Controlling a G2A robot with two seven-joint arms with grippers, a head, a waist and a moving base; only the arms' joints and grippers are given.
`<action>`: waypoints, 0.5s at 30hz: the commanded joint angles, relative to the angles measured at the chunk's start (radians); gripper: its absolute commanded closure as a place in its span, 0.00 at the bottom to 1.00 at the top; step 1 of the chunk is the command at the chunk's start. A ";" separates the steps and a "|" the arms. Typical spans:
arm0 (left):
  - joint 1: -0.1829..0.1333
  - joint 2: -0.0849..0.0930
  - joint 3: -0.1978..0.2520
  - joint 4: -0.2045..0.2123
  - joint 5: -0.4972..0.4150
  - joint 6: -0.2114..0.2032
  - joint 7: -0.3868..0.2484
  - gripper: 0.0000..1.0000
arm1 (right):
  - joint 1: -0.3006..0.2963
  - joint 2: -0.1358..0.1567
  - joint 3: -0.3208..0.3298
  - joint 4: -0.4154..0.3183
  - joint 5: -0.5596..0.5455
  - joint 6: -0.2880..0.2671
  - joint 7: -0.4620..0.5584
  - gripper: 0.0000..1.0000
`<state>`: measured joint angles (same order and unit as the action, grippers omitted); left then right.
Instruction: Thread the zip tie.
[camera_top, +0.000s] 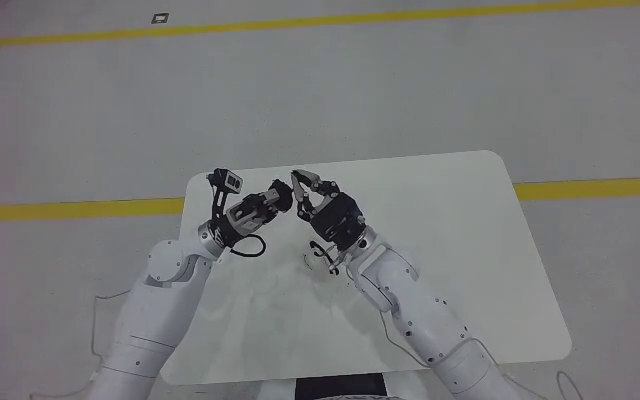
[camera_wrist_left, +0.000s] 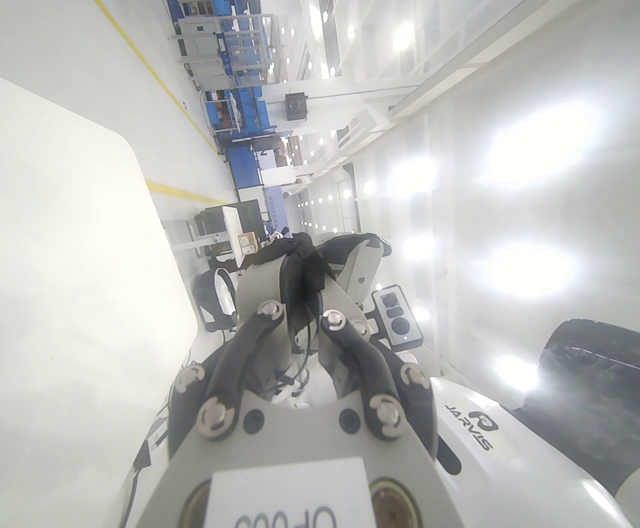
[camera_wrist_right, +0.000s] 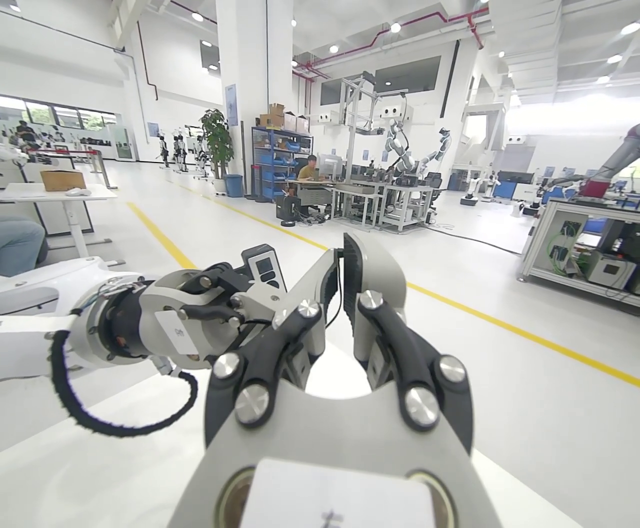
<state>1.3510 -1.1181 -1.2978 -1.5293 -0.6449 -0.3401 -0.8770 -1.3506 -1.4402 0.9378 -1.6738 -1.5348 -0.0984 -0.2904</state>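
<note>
Currently both left jaws and right jaws sit clamped on the black zip tie (camera_wrist_right: 342, 292) above the far-left part of the surface (camera_top: 450, 250), and I fear any misaligned push could buckle it or pull it from one grip.

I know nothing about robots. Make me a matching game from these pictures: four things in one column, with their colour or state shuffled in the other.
Things:
1. table
2. floor line
3. zip tie
4. right tool

Colour or state:
A. yellow
B. shut
C. white
D. thin and black, pinched between pads

Pairs: 1-C, 2-A, 3-D, 4-B.
</note>
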 joint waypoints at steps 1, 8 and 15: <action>0.002 0.001 -0.001 -0.004 -0.001 0.000 0.000 1.00 | -0.002 0.000 -0.001 0.002 -0.002 0.001 -0.001 1.00; 0.009 0.002 -0.004 -0.017 -0.001 0.000 -0.003 1.00 | -0.007 -0.001 -0.004 0.005 0.000 0.006 -0.001 1.00; 0.017 0.004 -0.009 -0.029 -0.003 0.000 -0.004 1.00 | -0.012 -0.002 -0.010 0.006 -0.001 0.010 -0.001 1.00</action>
<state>1.3667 -1.1142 -1.3055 -1.5580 -0.6479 -0.3400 -0.8815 -1.3624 -1.4417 0.9279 -1.6678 -1.5351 -0.0886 -0.2912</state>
